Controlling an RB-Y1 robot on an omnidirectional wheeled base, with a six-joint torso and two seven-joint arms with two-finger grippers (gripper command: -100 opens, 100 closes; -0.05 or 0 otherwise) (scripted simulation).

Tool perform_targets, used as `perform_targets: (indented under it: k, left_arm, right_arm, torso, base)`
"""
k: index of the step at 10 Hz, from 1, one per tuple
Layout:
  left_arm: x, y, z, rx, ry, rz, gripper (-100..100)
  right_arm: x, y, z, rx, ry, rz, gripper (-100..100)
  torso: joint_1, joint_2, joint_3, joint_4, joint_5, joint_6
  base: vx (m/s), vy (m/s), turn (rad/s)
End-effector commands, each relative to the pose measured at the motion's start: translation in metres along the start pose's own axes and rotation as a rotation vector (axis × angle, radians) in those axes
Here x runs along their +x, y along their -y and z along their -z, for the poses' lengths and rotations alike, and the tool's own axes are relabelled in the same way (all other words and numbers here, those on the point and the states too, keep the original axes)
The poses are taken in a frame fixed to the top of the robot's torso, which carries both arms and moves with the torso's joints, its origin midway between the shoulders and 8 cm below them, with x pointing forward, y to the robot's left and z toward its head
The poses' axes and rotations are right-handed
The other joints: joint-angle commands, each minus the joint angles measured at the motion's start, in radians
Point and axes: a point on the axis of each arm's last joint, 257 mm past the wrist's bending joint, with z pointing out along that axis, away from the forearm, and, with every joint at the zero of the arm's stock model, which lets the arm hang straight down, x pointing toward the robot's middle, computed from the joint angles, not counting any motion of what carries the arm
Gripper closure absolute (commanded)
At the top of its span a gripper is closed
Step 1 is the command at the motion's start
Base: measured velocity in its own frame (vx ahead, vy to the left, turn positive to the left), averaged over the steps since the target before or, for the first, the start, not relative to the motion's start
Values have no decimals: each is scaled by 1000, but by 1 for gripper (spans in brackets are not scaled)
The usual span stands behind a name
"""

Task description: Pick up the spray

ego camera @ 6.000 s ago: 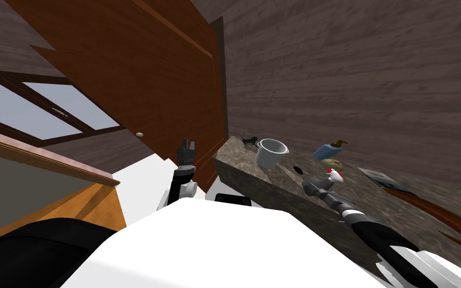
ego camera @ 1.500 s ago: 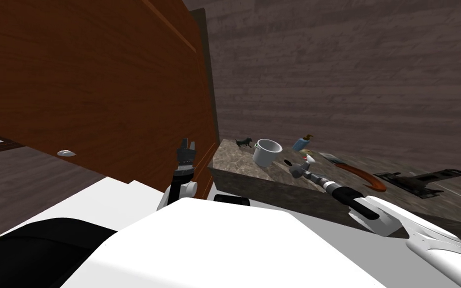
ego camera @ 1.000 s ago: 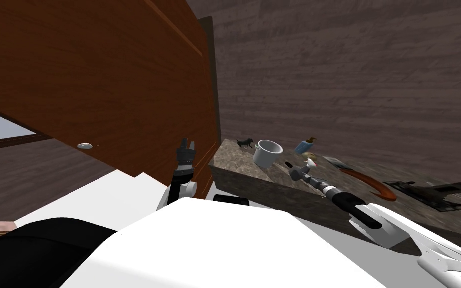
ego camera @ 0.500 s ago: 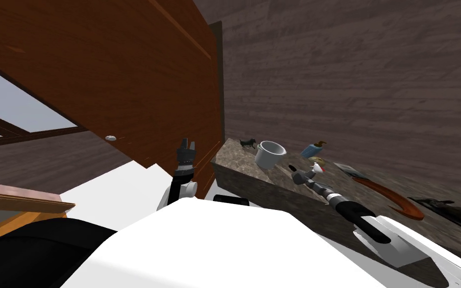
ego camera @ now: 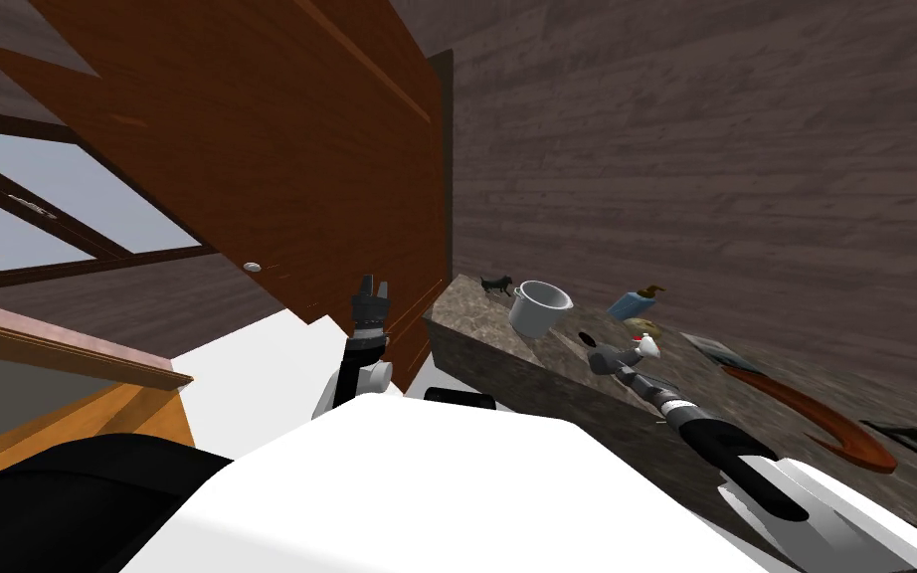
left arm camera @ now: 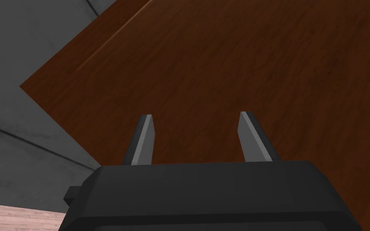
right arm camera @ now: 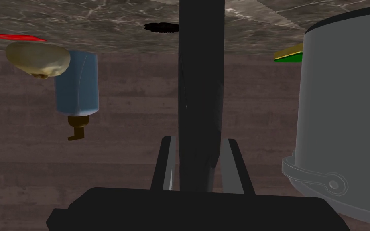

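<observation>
A slim black cylinder, the spray (right arm camera: 200, 80), stands out lengthwise from between my right gripper's fingers (right arm camera: 198, 138), which press its sides. In the head view that gripper (ego camera: 599, 355) hovers over the marbled counter (ego camera: 486, 343), just right of the white pot (ego camera: 539, 306), with the spray's dark end (ego camera: 587, 338) past its tips. My left gripper (ego camera: 370, 288) is raised in front of the brown wooden door (ego camera: 277, 169). Its fingers (left arm camera: 142, 138) stand open and apart with nothing between them.
The white pot (right arm camera: 340, 120) is close beside the held spray. A blue pump bottle (ego camera: 636, 300) and a beige lump (ego camera: 641, 325) sit further along the counter, then a brown curved piece (ego camera: 815, 418). A tiny black figurine (ego camera: 495, 284) stands at the far corner.
My head view has swung and rolled, so the door, window and counter have shifted in the picture. The right gripper stays shut on the black cylinder by the pot. The left arm is unchanged.
</observation>
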Motion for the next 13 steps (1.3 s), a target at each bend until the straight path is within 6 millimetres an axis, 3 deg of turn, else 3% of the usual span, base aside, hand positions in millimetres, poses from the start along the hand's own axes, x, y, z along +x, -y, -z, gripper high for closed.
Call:
perform_targets:
  k: [1, 3, 4, 7, 8, 10, 12, 13]
  left_arm:
    - [0, 0, 0, 0, 0, 0, 0]
    - [0, 0, 0, 0, 0, 0, 0]
    - [0, 0, 0, 0, 0, 0, 0]
    - [0, 0, 0, 0, 0, 0, 0]
    - [0, 0, 0, 0, 0, 0, 0]
    - [0, 0, 0, 0, 0, 0, 0]
    - [0, 0, 0, 0, 0, 0, 0]
    - [0, 0, 0, 0, 0, 0, 0]
  right_arm:
    - [-1, 8, 12, 44, -2, -1, 100]
    - [-2, -6, 16, 18, -2, 0, 100]
    - [-6, 14, 30, 89, 14, -9, 100]
    - [-6, 1, 39, 76, 7, -4, 100]
    - [-13, 19, 54, 146, 26, -10, 100]
    - [-10, 13, 64, 148, 11, -2, 100]
    - [-12, 12, 62, 144, 16, -3, 100]
    - [-12, 12, 63, 144, 16, -3, 0]
  torso:
    - [0, 0, 0, 0, 0, 0]
    - [1, -1, -1, 0, 0, 3]
    - [3, -2, -1, -1, 0, 1]
    - [1, -1, 0, 0, 1, 2]
    - [3, -2, -1, -1, 1, 1]
    - [1, -1, 0, 0, 2, 1]
    - [4, -2, -1, -1, 1, 1]
    - [5, -3, -2, -1, 2, 0]
  base:
    - [-44, -68, 167]
    - [-10, -31, -35]
    - [-48, -37, 314]
    - [-28, -44, 36]
    - [-32, -35, 285]
    - [-41, -53, 96]
    - [-6, -9, -27]
    - [0, 0, 0]
